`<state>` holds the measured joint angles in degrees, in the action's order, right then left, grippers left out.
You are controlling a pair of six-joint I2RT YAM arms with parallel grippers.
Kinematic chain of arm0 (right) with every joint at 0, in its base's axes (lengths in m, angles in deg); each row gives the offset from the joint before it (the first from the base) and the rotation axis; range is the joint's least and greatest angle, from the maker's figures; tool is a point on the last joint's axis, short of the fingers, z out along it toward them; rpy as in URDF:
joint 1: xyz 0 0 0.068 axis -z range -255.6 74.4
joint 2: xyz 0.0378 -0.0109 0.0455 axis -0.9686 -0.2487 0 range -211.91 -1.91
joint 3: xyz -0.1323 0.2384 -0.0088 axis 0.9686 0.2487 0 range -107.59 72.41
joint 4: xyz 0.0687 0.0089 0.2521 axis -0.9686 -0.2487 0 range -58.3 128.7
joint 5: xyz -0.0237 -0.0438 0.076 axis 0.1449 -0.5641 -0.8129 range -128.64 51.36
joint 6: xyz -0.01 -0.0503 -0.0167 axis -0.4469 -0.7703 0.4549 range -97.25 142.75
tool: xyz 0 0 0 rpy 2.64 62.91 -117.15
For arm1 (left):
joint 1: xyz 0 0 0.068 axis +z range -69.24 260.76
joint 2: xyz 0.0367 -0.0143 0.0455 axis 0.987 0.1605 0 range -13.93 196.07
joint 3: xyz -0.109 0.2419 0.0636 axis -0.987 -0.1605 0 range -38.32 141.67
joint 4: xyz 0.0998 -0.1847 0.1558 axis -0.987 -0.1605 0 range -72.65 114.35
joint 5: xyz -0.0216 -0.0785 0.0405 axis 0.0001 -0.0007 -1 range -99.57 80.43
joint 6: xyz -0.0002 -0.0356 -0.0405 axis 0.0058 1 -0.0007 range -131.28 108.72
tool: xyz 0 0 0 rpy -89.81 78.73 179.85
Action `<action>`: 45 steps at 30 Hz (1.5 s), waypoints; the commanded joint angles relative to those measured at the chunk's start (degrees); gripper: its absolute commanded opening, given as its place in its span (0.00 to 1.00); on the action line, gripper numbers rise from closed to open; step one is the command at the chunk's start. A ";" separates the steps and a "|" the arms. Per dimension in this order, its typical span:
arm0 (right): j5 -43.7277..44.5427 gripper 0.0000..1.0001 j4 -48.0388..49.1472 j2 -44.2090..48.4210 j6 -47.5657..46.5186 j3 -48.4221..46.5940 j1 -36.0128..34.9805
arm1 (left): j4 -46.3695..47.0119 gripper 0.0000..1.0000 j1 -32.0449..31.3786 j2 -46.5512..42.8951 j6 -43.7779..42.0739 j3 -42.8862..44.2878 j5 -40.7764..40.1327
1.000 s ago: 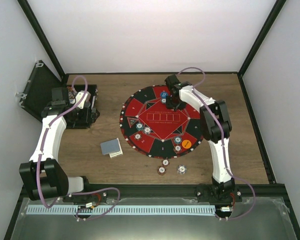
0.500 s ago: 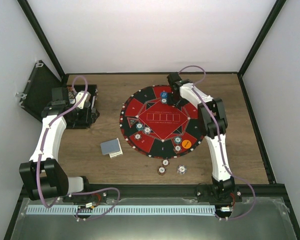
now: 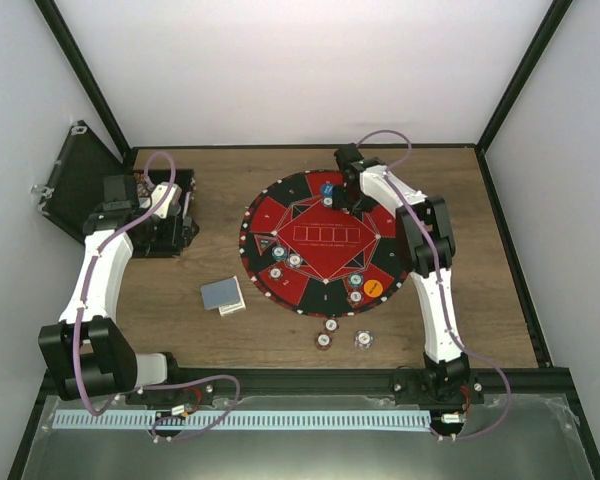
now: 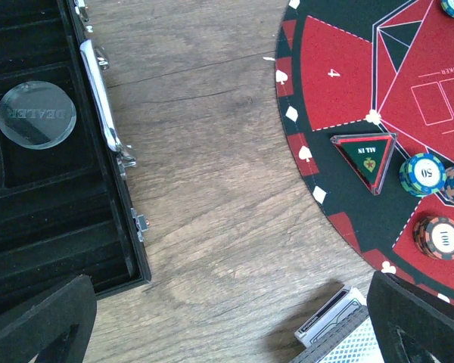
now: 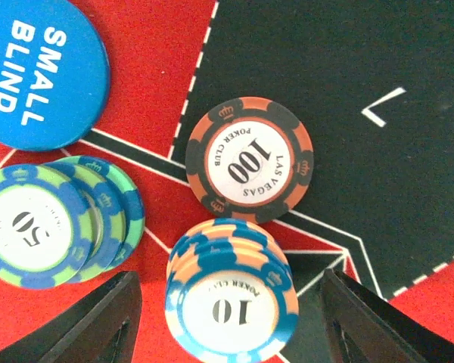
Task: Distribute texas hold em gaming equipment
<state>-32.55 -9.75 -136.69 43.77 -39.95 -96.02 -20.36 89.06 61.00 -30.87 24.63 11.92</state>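
We find our right gripper (image 5: 228,281) spread part-way and holding nothing, its fingers flanking but not touching the blue-and-orange stack of 10 chips (image 5: 231,306) at lower centre of the wrist frame, the 100 chip (image 5: 250,160) just above.

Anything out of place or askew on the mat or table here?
Two things. The green-and-blue 50 chips beside the small blind button are fanned sideways, not stacked square. Three chips sit off the mat on bare wood toward the arms' bases. Nothing looks spilled or damaged.
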 commanded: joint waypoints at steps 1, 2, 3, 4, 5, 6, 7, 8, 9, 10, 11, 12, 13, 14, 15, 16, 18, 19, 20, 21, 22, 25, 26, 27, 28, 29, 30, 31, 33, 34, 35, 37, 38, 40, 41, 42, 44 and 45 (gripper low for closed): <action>0.68 0.67 -2.15 6.73 0.17 -0.28 0.21 | -0.45 1.00 0.41 -0.05 -0.45 0.69 0.21; 0.68 0.67 -1.99 8.31 0.41 0.87 0.08 | -0.53 1.00 0.41 -0.05 -0.45 0.68 0.21; 0.61 0.68 -1.58 10.21 0.62 2.50 -0.21 | -0.67 1.00 0.41 -0.05 -0.51 0.79 0.14; 0.47 0.69 -1.04 12.20 0.82 4.54 -0.60 | -0.72 1.00 0.41 -0.06 -0.61 0.81 -0.02; 0.48 0.70 -0.37 14.53 1.14 7.01 -1.28 | -0.81 1.00 0.41 -0.10 -0.65 0.80 -0.19; 0.50 0.71 0.31 16.94 1.39 9.71 -2.04 | -0.91 1.00 0.41 -0.18 -0.67 0.73 -0.33; 0.79 0.72 0.99 19.32 1.76 12.45 -3.05 | -0.98 1.00 0.38 -0.27 -0.72 0.71 -0.50; 1.07 0.73 1.70 21.73 2.20 15.66 -4.27 | -1.09 1.00 0.38 -0.42 -0.82 0.64 -0.60; 1.49 0.74 2.18 24.12 2.71 18.58 -5.47 | -1.15 1.00 0.40 -0.65 -0.94 0.61 -0.77; 1.87 0.76 2.40 26.58 3.45 22.60 -6.78 | -1.17 1.00 0.41 -0.85 -0.90 0.51 -0.82; 2.16 0.76 2.67 29.00 4.21 25.96 -8.05 | -1.27 1.00 0.38 -1.19 -0.91 0.46 -0.84; 2.37 0.77 3.06 31.87 5.13 29.06 -9.34 | -1.30 1.00 0.39 -1.46 -1.02 0.37 -0.76; 2.44 0.79 3.40 34.63 5.94 32.48 -10.67 | -1.31 1.00 0.36 -1.72 -1.05 0.27 -0.61; 2.64 0.81 3.46 37.19 6.92 35.45 -11.82 | -1.31 1.00 0.40 -1.86 -1.01 0.21 -0.46; 2.78 0.81 3.16 39.87 8.01 38.12 -13.00 | -1.34 1.00 0.39 -1.87 -0.99 0.29 -0.37; 2.68 0.81 2.91 42.19 8.94 40.74 -14.08 | -1.40 1.00 0.40 -1.87 -1.02 0.36 -0.20; 2.62 0.83 1.89 47.21 11.17 45.23 -16.51 | -1.57 1.00 0.41 -1.66 -0.95 0.70 -0.02; 2.55 0.83 1.28 49.35 12.41 47.17 -17.72 | -1.63 1.00 0.41 -1.60 -0.88 0.82 0.03; 2.42 0.84 0.76 51.51 13.62 49.18 -18.96 | -1.61 1.00 0.41 -1.45 -0.87 0.91 0.07; 2.29 0.84 -0.19 53.95 15.02 50.95 -19.92 | -1.62 1.00 0.41 -1.42 -0.87 1.00 0.07; 2.34 0.84 -1.06 55.58 15.83 52.37 -20.82 | -1.56 1.00 0.40 -1.31 -0.75 0.95 0.00; 1.80 0.84 -3.07 60.31 19.03 56.27 -23.12 | -1.68 1.00 0.41 -1.07 -0.65 1.04 -0.18; 1.63 0.84 -3.60 61.76 19.86 57.31 -23.80 | -1.71 1.00 0.41 -1.03 -0.67 1.01 -0.27; 1.32 0.84 -4.05 62.91 20.60 58.28 -24.66 | -1.70 1.00 0.38 -1.02 -0.66 1.00 -0.40; 1.10 0.84 -4.45 63.97 21.30 59.20 -25.28 | -1.76 1.00 0.40 -1.05 -0.61 0.98 -0.55; 0.78 0.85 -4.60 64.66 21.85 60.31 -25.76 | -1.83 1.00 0.41 -0.99 -0.55 1.05 -0.68; 0.46 0.85 -4.71 65.10 22.19 60.95 -26.28 | -1.87 1.00 0.43 -1.01 -0.49 1.18 -0.81; 0.22 0.85 -4.72 65.33 22.46 61.56 -26.82 | -1.95 1.00 0.41 -1.07 -0.41 1.24 -0.90; 0.15 0.85 -4.78 65.01 22.82 62.13 -27.83 | -2.03 1.00 0.41 -1.18 -0.19 1.35 -1.14; 0.15 0.85 -4.91 64.69 23.00 62.30 -28.35 | -2.11 1.00 0.41 -1.26 -0.18 1.37 -1.32; 0.23 0.85 -4.89 64.50 23.13 62.34 -28.88 | -2.30 1.00 0.41 -1.35 -0.18 1.46 -1.43; 0.24 0.85 -4.83 64.21 23.46 62.42 -29.78 | -2.51 1.00 0.41 -1.53 -0.25 1.44 -1.75; 0.28 0.85 -4.88 64.06 23.64 62.43 -30.25 | -2.70 1.00 0.42 -1.57 -0.27 1.46 -1.91; 0.37 0.85 -4.99 64.14 23.90 62.64 -30.81 | -2.90 1.00 0.40 -1.76 -0.40 1.42 -2.13; 0.33 0.85 -5.04 64.32 24.02 62.88 -31.02 | -2.96 1.00 0.41 -1.78 -0.38 1.54 -2.28; 0.19 0.86 -4.90 64.41 24.04 63.07 -31.26 | -2.91 1.00 0.38 -1.86 -0.43 1.55 -2.41; -0.02 0.86 -4.80 64.35 24.31 63.50 -31.98 | -2.85 1.00 0.38 -1.98 -0.46 1.68 -2.58; -0.02 0.86 -4.86 64.24 24.57 63.72 -32.44 | -2.77 1.00 0.40 -2.03 -0.50 1.72 -2.60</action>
<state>-32.64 -13.95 -72.48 66.56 22.98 -126.86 -22.52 89.06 60.24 -31.02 24.79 9.82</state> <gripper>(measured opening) 0.854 0.999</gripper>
